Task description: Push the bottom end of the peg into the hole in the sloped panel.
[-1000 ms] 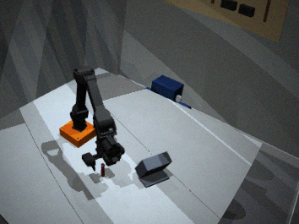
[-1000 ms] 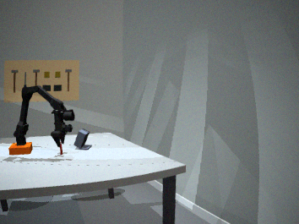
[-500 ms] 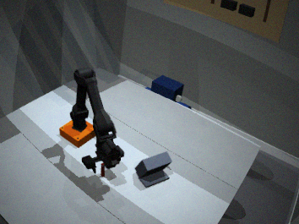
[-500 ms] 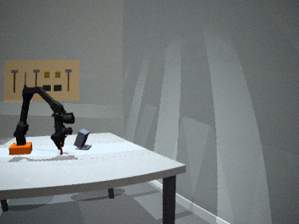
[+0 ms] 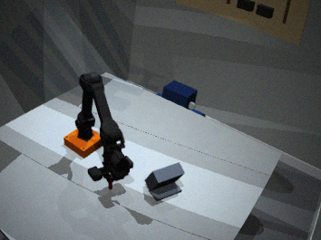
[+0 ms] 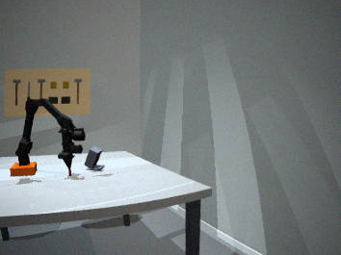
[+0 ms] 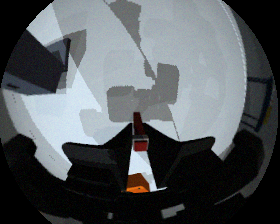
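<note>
The gripper (image 5: pixel 110 177) (image 6: pixel 69 166) (image 7: pixel 136 125) is grasping the peg (image 5: pixel 110 184) (image 6: pixel 69 172) (image 7: pixel 140 143) between its fingers, over the pale table (image 5: pixel 218 155) (image 6: pixel 144 193) (image 7: pixel 200 75). Shadows and bands of light are crossing the tabletop. The sloped panel (image 5: pixel 165 175) (image 6: pixel 93 158) (image 7: pixel 32 67) is standing near the peg, and the arm is rising from an orange base (image 5: pixel 70 143) (image 6: pixel 23 171) (image 7: pixel 137 189). Beyond, a tan tool board (image 5: pixel 206 3) (image 6: pixel 39 108) is hanging on the grey wall (image 5: pixel 245 60) (image 6: pixel 284 68). The peg is looking dark red, slim and square-ended, pointing down.

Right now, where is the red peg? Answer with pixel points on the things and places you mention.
The red peg (image 5: pixel 111 183) (image 6: pixel 69 172) (image 7: pixel 140 145) is between the gripper's (image 7: pixel 140 139) fingertips; in the top view it lies left of the sloped panel (image 5: pixel 165 177) (image 6: pixel 93 158) (image 7: pixel 35 65).
</note>
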Action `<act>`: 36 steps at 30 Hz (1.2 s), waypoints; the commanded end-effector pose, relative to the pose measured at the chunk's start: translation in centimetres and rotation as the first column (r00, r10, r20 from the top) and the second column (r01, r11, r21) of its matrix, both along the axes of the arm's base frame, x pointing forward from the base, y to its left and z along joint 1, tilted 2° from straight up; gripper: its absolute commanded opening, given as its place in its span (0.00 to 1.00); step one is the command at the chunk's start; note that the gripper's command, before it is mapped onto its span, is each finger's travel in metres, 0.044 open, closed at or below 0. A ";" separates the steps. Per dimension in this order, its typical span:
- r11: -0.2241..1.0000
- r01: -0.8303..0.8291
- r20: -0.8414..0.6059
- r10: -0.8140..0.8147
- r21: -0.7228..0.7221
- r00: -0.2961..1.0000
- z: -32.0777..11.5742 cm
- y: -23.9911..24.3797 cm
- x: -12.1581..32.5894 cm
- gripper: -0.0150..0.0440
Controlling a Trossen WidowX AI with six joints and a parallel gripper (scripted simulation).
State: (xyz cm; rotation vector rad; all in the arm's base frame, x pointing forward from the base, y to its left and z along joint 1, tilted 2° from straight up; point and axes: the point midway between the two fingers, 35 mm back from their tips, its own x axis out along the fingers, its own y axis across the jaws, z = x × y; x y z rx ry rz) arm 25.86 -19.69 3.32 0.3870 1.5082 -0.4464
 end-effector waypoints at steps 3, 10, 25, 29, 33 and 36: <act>1.000 0.000 0.001 0.000 -0.001 1.000 0.1 0.0 0.0 0.26; 1.000 0.000 0.001 0.000 -0.001 1.000 1.1 0.0 0.1 0.25; 1.000 -0.003 -0.003 0.003 -0.002 1.000 7.3 0.2 0.2 0.25; 1.000 -0.004 -0.004 0.004 -0.002 1.000 8.0 0.3 0.3 0.25; 1.000 -0.007 -0.002 0.007 -0.015 1.000 7.9 0.5 0.5 0.25; 0.999 -0.011 -0.001 0.011 -0.030 1.000 7.7 0.7 0.7 0.25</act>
